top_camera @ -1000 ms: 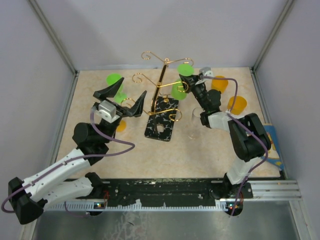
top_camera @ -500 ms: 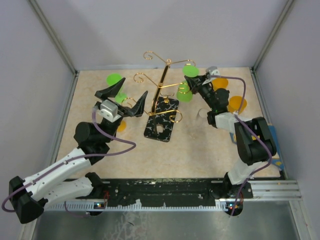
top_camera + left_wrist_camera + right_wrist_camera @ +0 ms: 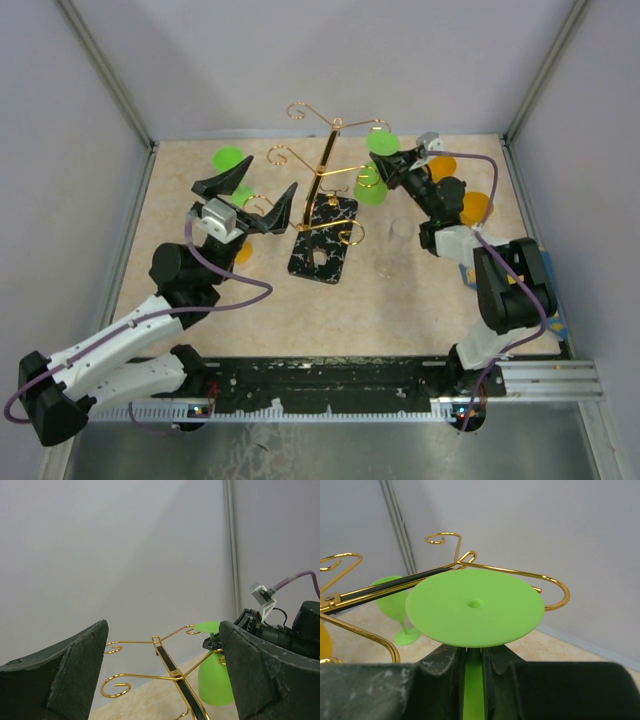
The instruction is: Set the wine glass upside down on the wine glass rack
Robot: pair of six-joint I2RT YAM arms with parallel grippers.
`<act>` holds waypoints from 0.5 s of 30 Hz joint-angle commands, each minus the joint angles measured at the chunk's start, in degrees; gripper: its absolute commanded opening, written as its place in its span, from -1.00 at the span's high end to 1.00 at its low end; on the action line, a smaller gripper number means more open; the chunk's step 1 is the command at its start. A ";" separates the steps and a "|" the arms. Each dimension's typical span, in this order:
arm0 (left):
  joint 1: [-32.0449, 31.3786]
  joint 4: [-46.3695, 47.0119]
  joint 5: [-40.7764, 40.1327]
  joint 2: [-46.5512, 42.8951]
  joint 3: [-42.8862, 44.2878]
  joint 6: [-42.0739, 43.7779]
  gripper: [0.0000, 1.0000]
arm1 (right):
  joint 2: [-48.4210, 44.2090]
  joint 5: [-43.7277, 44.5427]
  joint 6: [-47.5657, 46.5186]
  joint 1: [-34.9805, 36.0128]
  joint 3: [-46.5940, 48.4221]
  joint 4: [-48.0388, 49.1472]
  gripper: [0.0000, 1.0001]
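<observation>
The wine glass rack (image 3: 322, 180) is a gold wire stand on a black veined base (image 3: 322, 245) at mid-table. My right gripper (image 3: 379, 166) is shut on the stem of a green wine glass (image 3: 370, 186), held upside down with its foot (image 3: 382, 142) up, close beside the rack's right arms. In the right wrist view the fingers (image 3: 442, 672) clamp the green stem (image 3: 474, 685) under the round foot (image 3: 474, 607), with a curled gold arm (image 3: 555, 592) just behind it. My left gripper (image 3: 268, 175) is open and empty left of the rack, which shows between its fingers in the left wrist view (image 3: 172, 672).
A second green glass (image 3: 232, 162) stands behind the left gripper. A clear glass (image 3: 398, 236) stands right of the rack's base. Orange glasses sit at the back right (image 3: 441, 166), at the right (image 3: 476, 208) and under the left arm (image 3: 241, 250). Walls enclose the table.
My right gripper has carried the green glass slightly right along the rack's right arms, and its arm has swung right, uncovering the clear glass. The left arm has barely moved.
</observation>
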 commanded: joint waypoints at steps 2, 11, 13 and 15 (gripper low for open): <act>0.22 0.92 0.73 -0.23 1.30 -0.49 -0.94 | -0.37 -3.86 3.10 -1.54 1.14 8.92 1.00; 0.23 0.78 0.69 0.05 1.56 -0.40 -0.95 | 5.87 -13.97 9.11 -4.53 5.27 14.09 1.00; 0.23 0.82 0.65 0.12 1.61 -0.34 -0.94 | 6.52 -15.60 8.87 -5.11 6.29 12.99 1.00; 0.23 0.74 0.56 0.25 1.53 -0.23 -0.95 | 6.51 -16.61 7.03 -5.05 6.92 10.63 1.00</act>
